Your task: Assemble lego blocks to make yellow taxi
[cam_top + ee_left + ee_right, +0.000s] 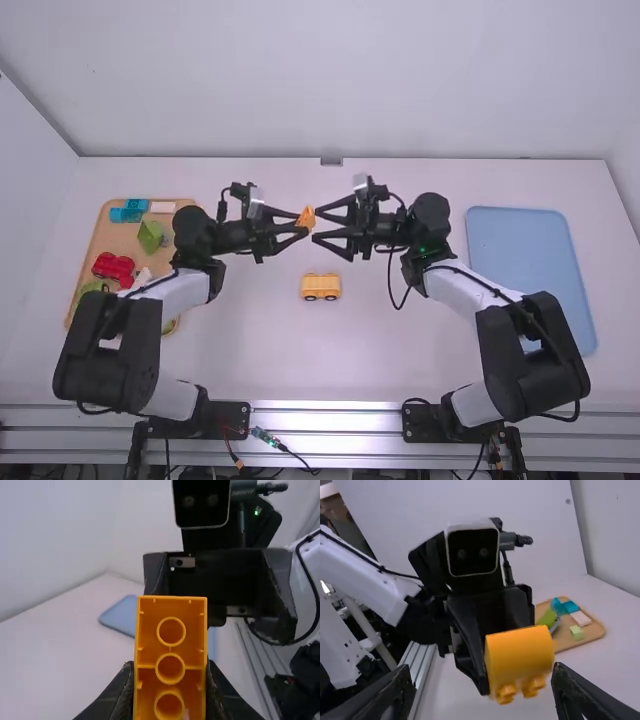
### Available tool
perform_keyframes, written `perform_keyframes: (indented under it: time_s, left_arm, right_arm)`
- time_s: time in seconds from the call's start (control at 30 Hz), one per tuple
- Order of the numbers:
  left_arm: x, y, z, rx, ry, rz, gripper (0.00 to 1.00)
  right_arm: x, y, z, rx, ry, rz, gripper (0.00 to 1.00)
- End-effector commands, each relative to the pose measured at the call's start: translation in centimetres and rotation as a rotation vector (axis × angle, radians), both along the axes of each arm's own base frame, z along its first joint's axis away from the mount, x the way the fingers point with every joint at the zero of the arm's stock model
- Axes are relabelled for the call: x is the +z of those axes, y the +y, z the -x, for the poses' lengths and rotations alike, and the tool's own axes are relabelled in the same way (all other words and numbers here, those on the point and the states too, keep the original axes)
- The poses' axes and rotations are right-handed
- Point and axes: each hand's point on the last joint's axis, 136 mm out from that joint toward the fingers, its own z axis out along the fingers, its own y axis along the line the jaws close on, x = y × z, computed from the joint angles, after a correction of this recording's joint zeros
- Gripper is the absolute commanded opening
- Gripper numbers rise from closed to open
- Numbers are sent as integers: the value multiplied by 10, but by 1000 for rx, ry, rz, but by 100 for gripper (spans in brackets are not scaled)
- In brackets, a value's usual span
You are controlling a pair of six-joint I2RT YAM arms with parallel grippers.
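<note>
Orange block (170, 658) gripped in left hand (304, 221)

Robotics lab, I'd say: two arms (107, 355) on metal rails (325, 418) this side of their jaws, white wall (330, 90) beyond

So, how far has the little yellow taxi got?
The wheeled yellow piece on the table looks built. The left pincer grips another yellow block; the open right pincer faces it, perhaps for a handover. That block is still off the wheeled piece, so joining them probably remains.
</note>
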Motion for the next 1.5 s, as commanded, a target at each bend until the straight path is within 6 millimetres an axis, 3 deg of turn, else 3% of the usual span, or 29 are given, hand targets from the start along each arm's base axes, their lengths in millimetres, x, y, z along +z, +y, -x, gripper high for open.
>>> perform_keyframes:
  time_s: [0.0,0.37,0.57,0.97,1.3,1.4,1.43,1.47]
  left_arm:
    - [1,-1,0,-12,114,51,2]
    - [15,1,-7,28,134,131,2]
    - [23,0,1,-5,106,139,2]
    - [23,-21,16,-73,75,123,2]
    - [22,-21,18,-89,75,114,2]
    - [22,-21,18,-89,75,114,3]
    - [22,-22,18,-90,75,114,5]
    - [22,-21,18,-89,76,114,22]
  right_arm:
    - [7,0,5,7,-7,-12,69]
    - [21,-2,-1,-39,-27,-54,64]
    - [24,-2,-5,-57,-12,-66,64]
    - [23,-3,-13,-98,56,-73,64]
    - [24,-3,-13,-98,54,-74,37]
    - [23,-3,-13,-98,55,-74,19]
    - [23,-3,-13,-98,55,-74,17]
    - [24,-3,-13,-98,54,-74,8]
